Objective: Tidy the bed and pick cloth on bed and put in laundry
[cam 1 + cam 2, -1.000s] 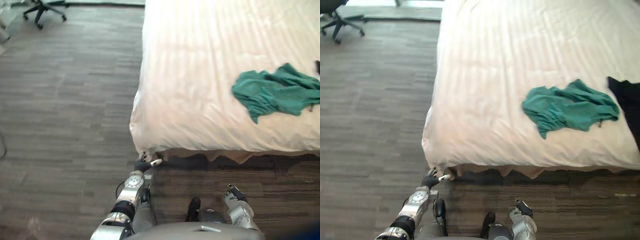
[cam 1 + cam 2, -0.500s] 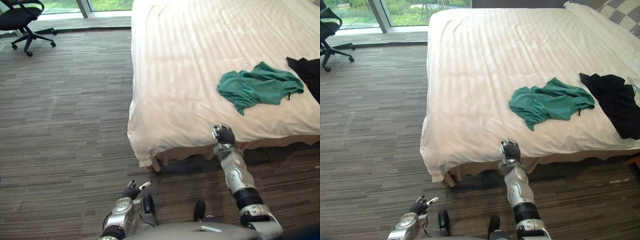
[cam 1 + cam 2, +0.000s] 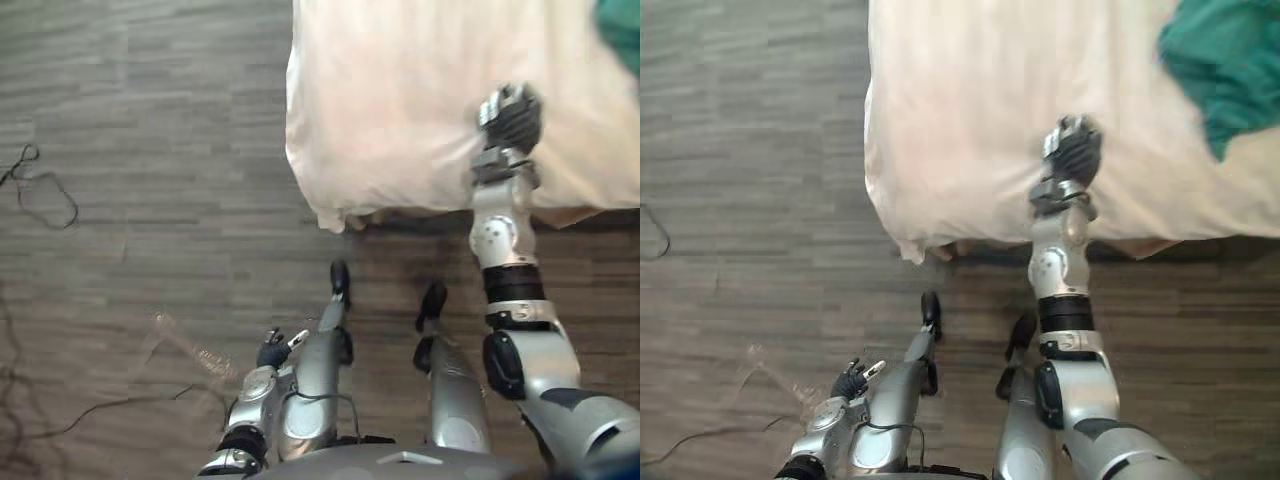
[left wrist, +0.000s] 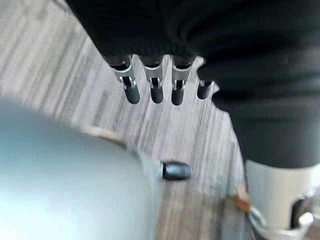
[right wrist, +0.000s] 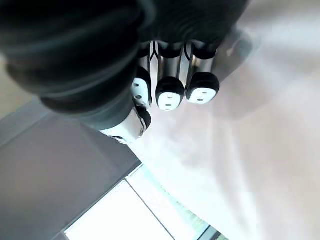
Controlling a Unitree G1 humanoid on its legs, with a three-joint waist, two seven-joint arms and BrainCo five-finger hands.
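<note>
1. I am holding the fingers point(image 5: 169, 95) of my right hand point(image 3: 1072, 152) curled in, their dark tips turned back toward the wrist. The thumb point(image 5: 141, 119) is tucked in just beside them. Nothing is lying between them.
2. The white sheet point(image 5: 260, 150) is showing past these fingertips. I cannot tell whether they are touching it.
3. My right arm is reaching forward, so the hand is hanging over the bed point(image 3: 960, 110) near its foot edge, well in from the corner.
4. The green cloth point(image 3: 1225, 60) is lying crumpled on the bed, farther up and to the right of my right hand. It is apart from the hand and partly cut off by the view's edge.
5. The fingers point(image 4: 152, 87) of my left hand point(image 3: 272, 350) are hanging loose and nearly straight, slightly spread and gripping nothing.
6. That hand is sitting low at my left side, above the grey wood-look floor point(image 3: 150, 150) and well apart from the bed.
7. The sheet is draping over the bed's corner, with its hem hanging just above the floor.
</note>
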